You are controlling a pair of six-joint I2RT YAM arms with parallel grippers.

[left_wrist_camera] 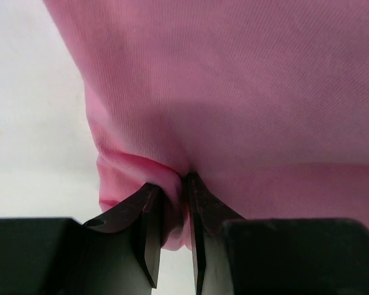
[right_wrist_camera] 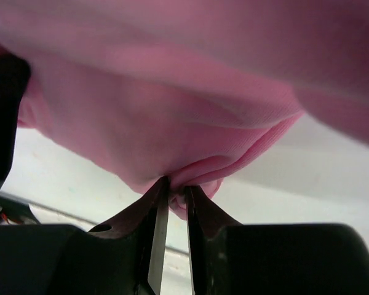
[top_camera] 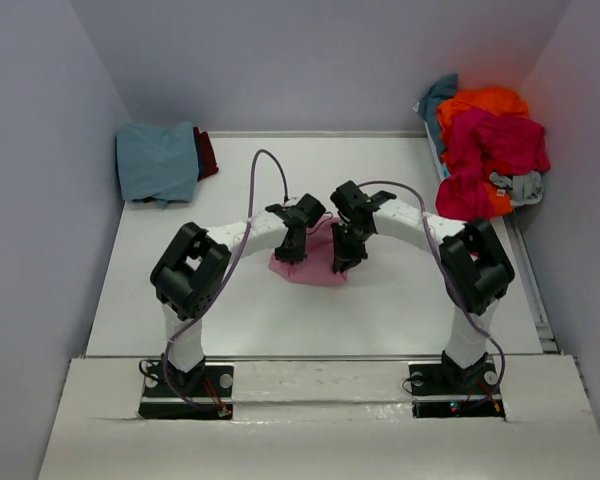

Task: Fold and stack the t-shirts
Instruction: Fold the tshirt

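A pink t-shirt (top_camera: pixel 315 270) lay bunched at the middle of the worktop (top_camera: pixel 400 295). The left end effector (left_wrist_camera: pixel 172 184) and right end effector (right_wrist_camera: pixel 177 187) each pinched a fold of it, nearly closed, half hiding it from above. A folded teal-blue t-shirt (top_camera: pixel 158 160) sat far left and an orange-and-crimson heap of t-shirts (top_camera: pixel 485 150) far right.

On white table (top_camera: pixel 380 310): pink t-shirt (top_camera: pixel 315 270) at centre, folded teal-blue t-shirt (top_camera: pixel 158 160) far left. Far right, heap of t-shirts (top_camera: pixel 490 150).
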